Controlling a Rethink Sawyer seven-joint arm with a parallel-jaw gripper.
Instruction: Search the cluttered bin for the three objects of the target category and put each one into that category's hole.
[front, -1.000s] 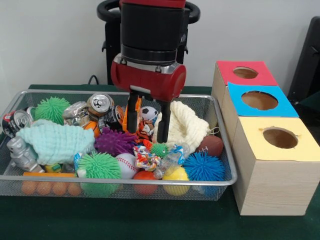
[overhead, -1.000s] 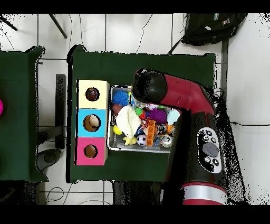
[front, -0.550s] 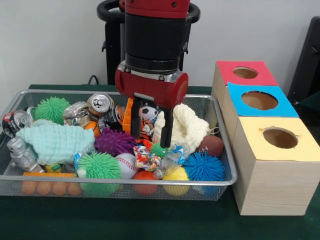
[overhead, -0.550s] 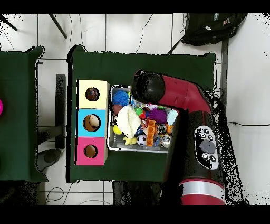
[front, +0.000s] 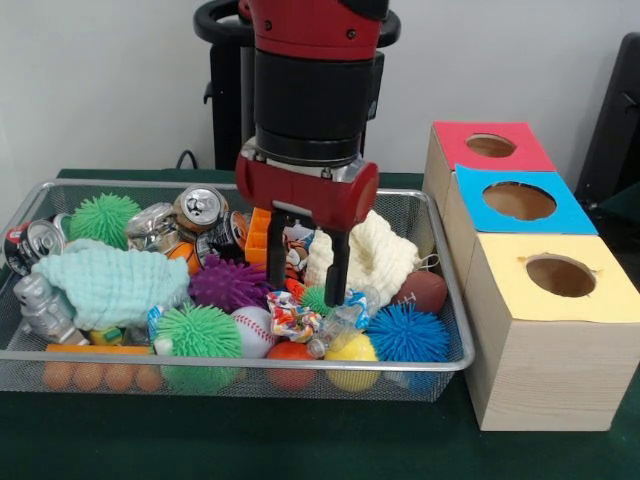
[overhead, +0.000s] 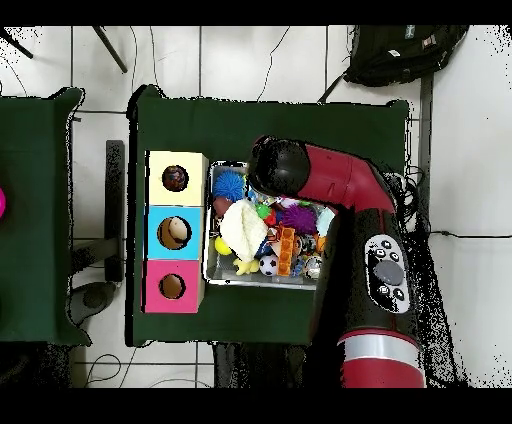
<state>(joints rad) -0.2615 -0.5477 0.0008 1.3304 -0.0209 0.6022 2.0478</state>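
Observation:
My gripper (front: 306, 292) hangs open above the wire bin (front: 455, 330), its two black fingers (front: 337, 265) well above a small green spiky ball (front: 318, 299) with nothing gripped. Close around it lie a purple spiky ball (front: 228, 283), a striped tiger toy (front: 296, 252), a crinkled colourful wrapper (front: 290, 317) and a baseball (front: 253, 330). A blue spiky ball (front: 405, 333) and a cream cloth (front: 378, 250) sit to the right. In the overhead view the arm's head (overhead: 278, 165) covers the gripper. The three boxes have a red top (front: 490, 146), a blue top (front: 518, 201) and a yellow top (front: 560, 275), each with a round hole.
Crushed cans (front: 200, 207), a mint cloth (front: 110, 284), two large green spiky balls (front: 199, 333), a brown football (front: 424, 291), a yellow ball (front: 352, 350) and a silver robot toy (front: 40, 305) fill the bin. The boxes (overhead: 176, 232) stand in a row beside the bin (overhead: 214, 276).
The gripper has come down a little above the bin and shifted slightly right and toward the front, its open fingers still well above the small green spiky ball.

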